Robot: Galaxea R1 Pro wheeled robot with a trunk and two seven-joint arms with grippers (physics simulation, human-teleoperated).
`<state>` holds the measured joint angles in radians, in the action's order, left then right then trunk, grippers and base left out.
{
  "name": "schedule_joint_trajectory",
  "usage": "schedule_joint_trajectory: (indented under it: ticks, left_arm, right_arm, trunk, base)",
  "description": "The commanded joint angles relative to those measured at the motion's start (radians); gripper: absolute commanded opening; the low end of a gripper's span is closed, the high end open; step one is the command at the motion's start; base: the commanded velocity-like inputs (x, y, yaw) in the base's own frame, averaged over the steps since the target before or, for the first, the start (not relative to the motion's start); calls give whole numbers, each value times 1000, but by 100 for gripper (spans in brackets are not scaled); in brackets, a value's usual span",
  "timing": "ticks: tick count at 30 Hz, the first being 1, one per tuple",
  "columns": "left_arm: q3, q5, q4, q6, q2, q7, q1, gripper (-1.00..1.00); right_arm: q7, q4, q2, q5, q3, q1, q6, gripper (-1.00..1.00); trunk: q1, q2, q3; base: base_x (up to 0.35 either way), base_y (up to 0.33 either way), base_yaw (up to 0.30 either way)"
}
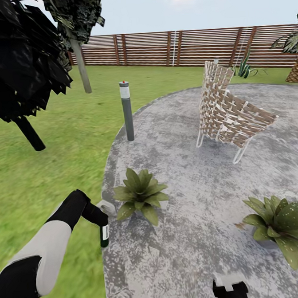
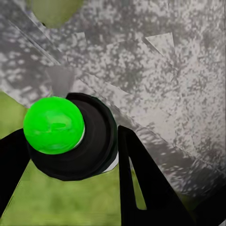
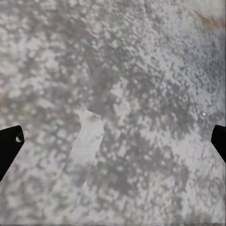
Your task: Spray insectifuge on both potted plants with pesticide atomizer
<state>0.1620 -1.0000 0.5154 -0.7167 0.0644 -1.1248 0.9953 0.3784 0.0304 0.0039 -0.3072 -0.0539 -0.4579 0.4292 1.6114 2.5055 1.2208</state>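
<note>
The garden is a green lawn (image 1: 55, 142) around a round, mottled grey paved patio (image 1: 190, 164), closed at the back by a brown slatted wooden fence (image 1: 159, 48) under a pale sky. A woven chair (image 1: 228, 112) stands on the paving, a grey bollard lamp (image 1: 126, 110) at its edge, and dark tree foliage (image 1: 22, 55) hangs over the lawn. The two potted plants sit on the patio well apart: one (image 1: 141, 194) near the lawn edge, the other (image 1: 278, 224) toward the right. The left gripper (image 1: 98, 218) is closed on the pesticide atomizer (image 1: 104, 234), which hangs at the paving's edge just beside the nearer plant; in the left wrist view the bottle (image 2: 70, 136) sits between the dark fingers (image 2: 141, 183). The right gripper (image 3: 113, 141) is wide open and empty, over bare paving.
</note>
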Motion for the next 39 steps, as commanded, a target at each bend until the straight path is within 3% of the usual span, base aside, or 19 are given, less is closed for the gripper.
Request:
schedule_joint_trajectory:
  ticks: [1, 11, 12, 15, 16, 19, 22, 28, 30, 33, 39]
  left_arm:
    - [5, -8, 3, -7, 0, -8, 0, -100]
    - [-2, -10, -5, -10, -9, -9, 2, -100]
    - [-15, -9, -7, -13, -13, -9, 2, -100]
    - [-120, -6, -8, -101, -24, -14, 7, -100]
    - [-195, -6, 1, -197, -45, -38, 9, -100]
    - [-233, -9, 6, -259, -91, -59, 14, -100]
    - [-239, -11, 7, -282, -118, -62, 16, -100]
    - [-231, -11, 8, -296, -116, -62, 49, -100]
    - [-203, -11, 13, -298, -112, -62, 67, -100]
    - [-133, -11, 22, -298, -113, -61, 68, -100]
    - [-108, -12, 23, -297, -121, -55, 56, -100]
  right_arm:
    - [5, -1, 1, -10, -6, -1, 2, 100]
    - [4, -2, 4, -10, -6, -1, 2, 100]
    - [4, -2, 4, -10, -6, -1, 2, 100]
    - [4, -2, 2, -10, -6, -1, 2, 100]
    - [4, -2, 1, -11, -6, -1, 2, 100]
    - [4, -3, 1, -12, -6, -1, 2, 100]
    - [4, -4, 0, -12, -6, 0, 2, 100]
    - [4, -4, 1, -13, -6, 1, 2, 100]
    - [4, -4, 1, -13, -5, 1, 2, 100]
    - [4, -4, 1, -13, -5, 1, 2, 100]
    - [4, -4, 1, -13, -4, 1, 2, 100]
  trunk:
    - [0, 0, 1]
    - [0, 0, 1]
    - [0, 0, 1]
    - [0, 0, 1]
    - [0, 0, 1]
    - [0, 0, 1]
    - [0, 0, 1]
    - [0, 0, 1]
    - [0, 0, 1]
    - [0, 0, 1]
    - [0, 0, 1]
  base:
    - [-32, 0, -129]
    - [-297, 0, -59]
    - [-132, 0, -249]
    - [-46, 0, -113]
    - [-9, 0, -22]
    - [-3, 0, -7]
    - [0, 0, -1]
    - [0, 0, 0]
    - [0, 0, 0]
    - [0, 0, 0]
    - [0, 0, 0]
